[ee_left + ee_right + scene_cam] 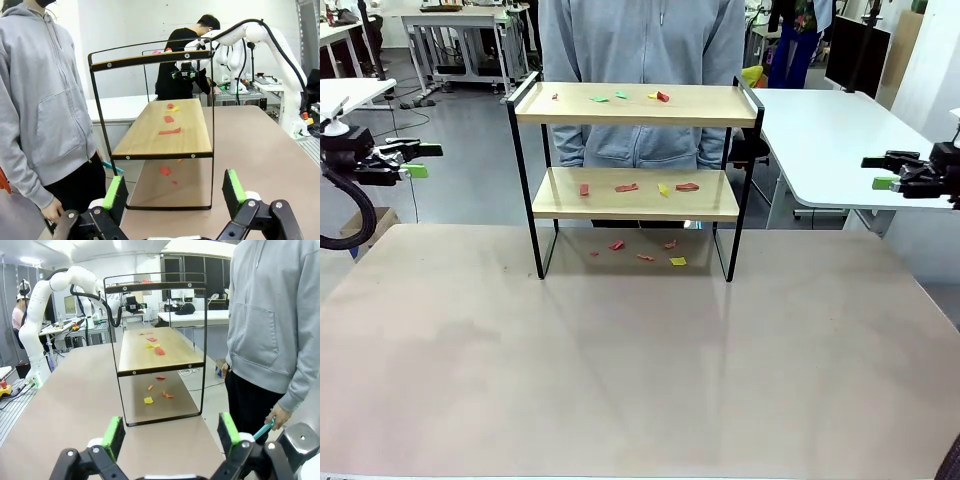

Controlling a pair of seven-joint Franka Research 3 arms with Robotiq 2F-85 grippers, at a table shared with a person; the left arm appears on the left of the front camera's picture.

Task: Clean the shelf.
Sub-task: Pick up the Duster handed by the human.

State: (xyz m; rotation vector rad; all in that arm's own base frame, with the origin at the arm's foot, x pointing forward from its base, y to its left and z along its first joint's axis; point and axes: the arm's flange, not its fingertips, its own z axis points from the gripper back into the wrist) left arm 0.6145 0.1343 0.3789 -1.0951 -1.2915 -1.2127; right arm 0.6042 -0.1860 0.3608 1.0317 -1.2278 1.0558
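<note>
Shelf (pixel 720 107) stands at the far edge of the worktop (pixel 640 360), paper scraps (pixel 625 187) on both boards; left gripper (pixel 418 161) and right gripper (pixel 882 171) fingers released, empty; a clumsy sweep may tip its light frame.

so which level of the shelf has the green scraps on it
The top board holds the green scraps; the lower board and the table beneath carry only red and yellow ones.

Table (pixel 640 380) is carrying the shelf (pixel 640 118), which is standing near the far edge, centred. Green, red and yellow scraps (pixel 663 97) are lying on its top board (pixel 720 102). Red and yellow ones are lying on the lower board (pixel 560 195). More are sitting on the table under it.
</note>
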